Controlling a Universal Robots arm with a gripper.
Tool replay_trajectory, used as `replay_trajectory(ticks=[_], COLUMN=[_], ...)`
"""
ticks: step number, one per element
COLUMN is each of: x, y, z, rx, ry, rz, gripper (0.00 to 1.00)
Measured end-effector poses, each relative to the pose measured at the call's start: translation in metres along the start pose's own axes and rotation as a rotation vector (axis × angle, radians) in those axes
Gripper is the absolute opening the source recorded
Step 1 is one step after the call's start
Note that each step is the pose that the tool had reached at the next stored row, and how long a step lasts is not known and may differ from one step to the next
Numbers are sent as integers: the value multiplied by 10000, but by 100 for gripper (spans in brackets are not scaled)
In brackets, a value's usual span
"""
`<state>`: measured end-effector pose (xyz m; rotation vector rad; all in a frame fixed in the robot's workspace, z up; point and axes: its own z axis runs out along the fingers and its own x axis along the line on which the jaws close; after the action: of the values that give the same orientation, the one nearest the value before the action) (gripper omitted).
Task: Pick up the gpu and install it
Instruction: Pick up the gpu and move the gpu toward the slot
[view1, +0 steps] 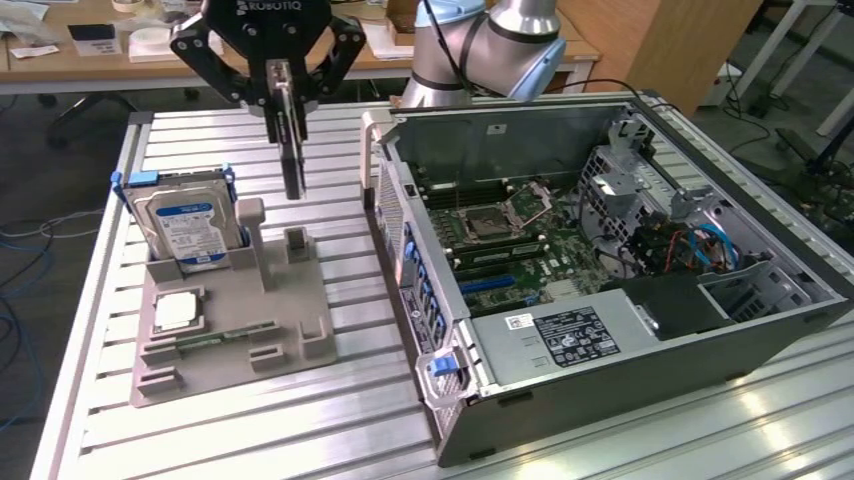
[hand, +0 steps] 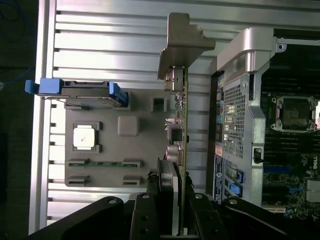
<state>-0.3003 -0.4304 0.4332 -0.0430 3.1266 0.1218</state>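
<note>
"ROBOTIQ" brand lettering across the tool's (view1: 282, 92) black body

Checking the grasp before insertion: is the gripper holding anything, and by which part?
The gripper is shut on the gpu, clamping the board at the end opposite its metal bracket.

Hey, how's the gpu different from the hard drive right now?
The gpu hangs in the air, clamped by the gripper; the hard drive stands in its slot on the grey tray. The gpu is a thin dark board; the hard drive is thicker, silver, with a blue label and blue side rails. Both stand on edge, outside the computer case.
</note>
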Motion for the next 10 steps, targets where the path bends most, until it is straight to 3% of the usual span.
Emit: replay_trajectory(ticks=[10], x=[-119], y=[-4], z=[2], rx=[-2], ry=[-1], rz=[-1], gripper=[28])
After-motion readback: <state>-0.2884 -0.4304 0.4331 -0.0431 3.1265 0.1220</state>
